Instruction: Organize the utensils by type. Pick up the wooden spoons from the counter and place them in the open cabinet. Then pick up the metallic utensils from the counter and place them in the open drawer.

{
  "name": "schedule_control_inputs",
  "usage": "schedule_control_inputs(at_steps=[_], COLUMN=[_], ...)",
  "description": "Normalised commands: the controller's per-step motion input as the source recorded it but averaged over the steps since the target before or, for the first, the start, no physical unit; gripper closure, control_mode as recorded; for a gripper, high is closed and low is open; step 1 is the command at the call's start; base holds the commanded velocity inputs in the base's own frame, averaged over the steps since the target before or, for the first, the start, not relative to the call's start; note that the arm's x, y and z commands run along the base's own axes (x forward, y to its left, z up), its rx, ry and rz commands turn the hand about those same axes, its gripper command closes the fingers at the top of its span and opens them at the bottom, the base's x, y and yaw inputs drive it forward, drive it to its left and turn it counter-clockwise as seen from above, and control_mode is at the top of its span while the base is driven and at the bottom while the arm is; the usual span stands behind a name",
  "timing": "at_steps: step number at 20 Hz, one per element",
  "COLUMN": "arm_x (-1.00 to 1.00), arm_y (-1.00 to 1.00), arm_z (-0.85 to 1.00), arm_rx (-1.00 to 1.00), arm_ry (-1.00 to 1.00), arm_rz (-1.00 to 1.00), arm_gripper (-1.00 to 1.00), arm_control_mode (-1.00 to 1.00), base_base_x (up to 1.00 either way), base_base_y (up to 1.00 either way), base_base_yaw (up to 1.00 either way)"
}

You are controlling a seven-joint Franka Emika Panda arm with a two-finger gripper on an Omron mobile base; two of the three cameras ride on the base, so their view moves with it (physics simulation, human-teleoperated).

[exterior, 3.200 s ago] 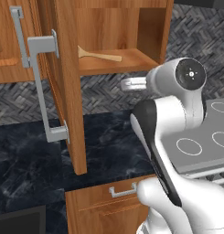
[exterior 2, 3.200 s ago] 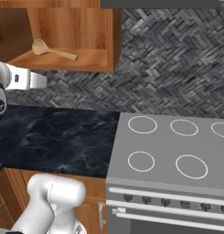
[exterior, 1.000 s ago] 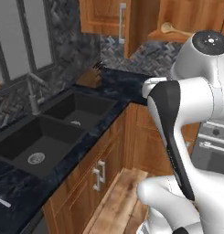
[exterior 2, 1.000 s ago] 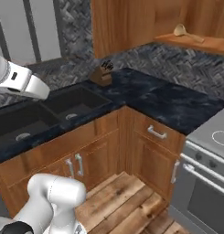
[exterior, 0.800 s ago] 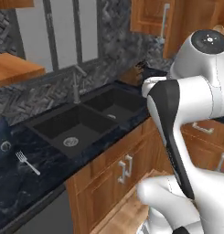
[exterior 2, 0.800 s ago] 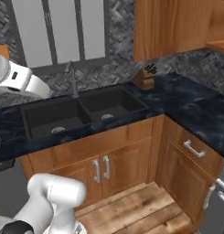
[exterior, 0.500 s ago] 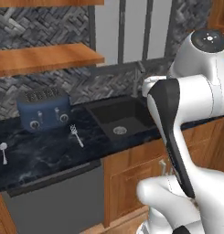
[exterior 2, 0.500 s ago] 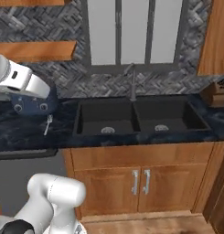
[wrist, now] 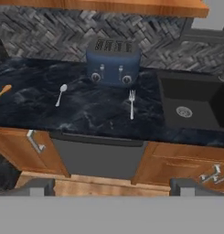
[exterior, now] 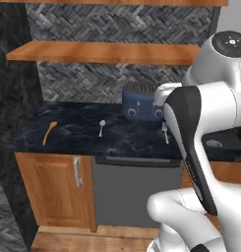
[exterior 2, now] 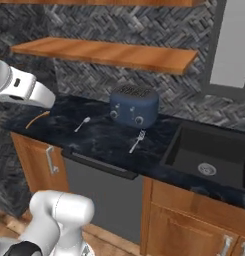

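Observation:
On the black counter [wrist: 99, 114] lie a tan wooden spoon [wrist: 2, 93] at the far left, a small silver spoon [wrist: 61, 94] and a silver fork [wrist: 131, 103]. The base views show the same row: wooden spoon [exterior: 49, 133] [exterior 2: 37, 119], silver spoon [exterior: 101, 127] [exterior 2: 83, 124], fork [exterior: 165, 132] [exterior 2: 137, 140]. My gripper [wrist: 112, 187] is open, its fingertips [wrist: 38, 186] wide apart with nothing between them, well back from the counter and above the floor. The open cabinet and the open drawer are out of view.
A blue toaster [wrist: 113, 61] [exterior: 139, 101] stands at the back behind the fork. A black sink [wrist: 189, 107] [exterior 2: 209, 150] lies to the right. A wooden shelf [exterior: 102, 51] hangs above. Below the counter are a grey dishwasher front [exterior: 134, 192] and a low cabinet door [exterior: 53, 189].
The base has swung round, so the whole scene has shifted from the sink to the toaster stretch of counter with the utensils. The gripper stays open and empty.

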Motion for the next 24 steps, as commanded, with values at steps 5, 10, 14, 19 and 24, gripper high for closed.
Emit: schedule_control_inputs(at_steps=[5, 10, 14, 19, 24], arm_x=[0.0, 0.0, 0.0, 0.0, 0.0], arm_y=[0.0, 0.0, 0.0, 0.0, 0.0], arm_z=[0.0, 0.0, 0.0, 0.0, 0.0], arm_rx=[0.0, 0.0, 0.0, 0.0, 0.0], arm_ry=[0.0, 0.0, 0.0, 0.0, 0.0], arm_rz=[0.0, 0.0, 0.0, 0.0, 0.0], arm_gripper=[-1.0, -1.0, -1.0, -1.0, -1.0], arm_control_mode=[1.0, 1.0, 1.0, 1.0, 1.0], base_base_x=[0.21, 0.66, 0.75, 0.75, 0.07], base_base_y=[1.0, 0.94, 0.93, 0.56, -0.02], base_base_yaw=[0.16, 0.01, -0.14, -0.17, -0.12])
